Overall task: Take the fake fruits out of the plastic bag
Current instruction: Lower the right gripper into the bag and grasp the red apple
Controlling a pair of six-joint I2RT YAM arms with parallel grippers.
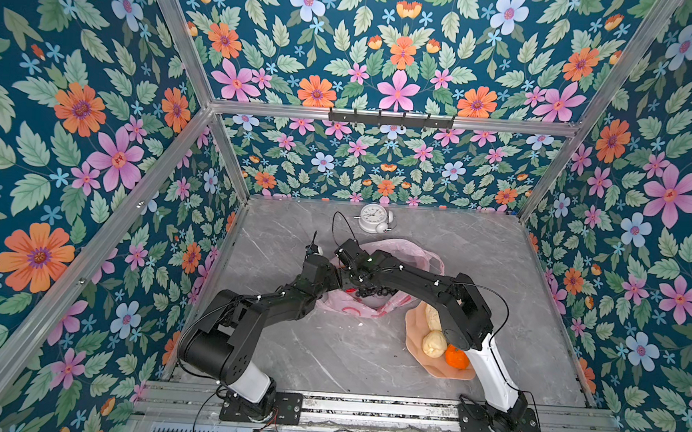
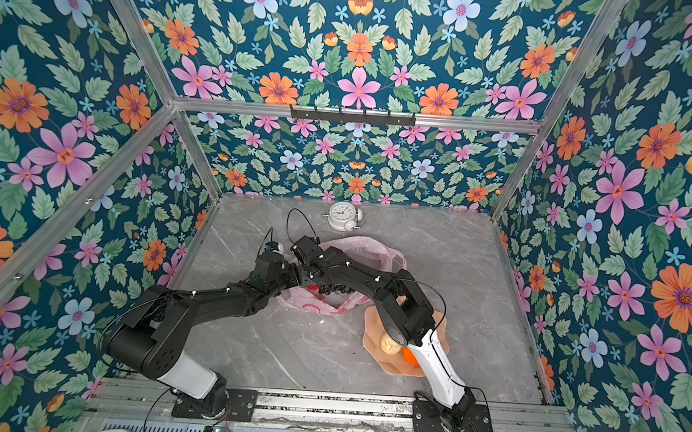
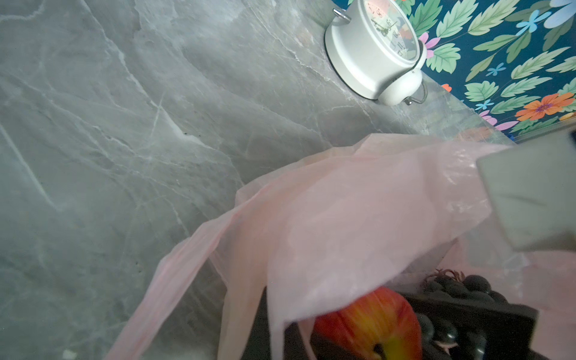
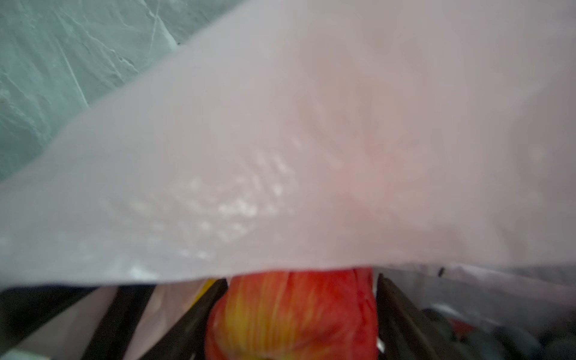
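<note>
The pink plastic bag (image 1: pixel 410 250) (image 2: pixel 371 247) lies mid-table with both arms reaching into its mouth. In the right wrist view my right gripper (image 4: pixel 300 288) has its two black fingers (image 4: pixel 205 299) closed on either side of the red apple (image 4: pixel 296 311) (image 3: pixel 367 321), under a flap of bag film (image 4: pixel 311 140). My left gripper (image 3: pixel 280 343) is shut on a fold of the bag (image 3: pixel 343 202) and holds it up; its jaws are mostly covered by the film. Dark purple grapes (image 1: pixel 372 290) (image 3: pixel 467 286) lie inside the bag beside the apple.
A peach scalloped dish (image 1: pixel 415 338) (image 2: pixel 374 323) at the front right holds two cream fruits (image 1: pixel 434 343) and an orange (image 1: pixel 456 357), partly under the right arm. A white alarm clock (image 1: pixel 374 218) (image 3: pixel 367 53) stands behind the bag near the back wall.
</note>
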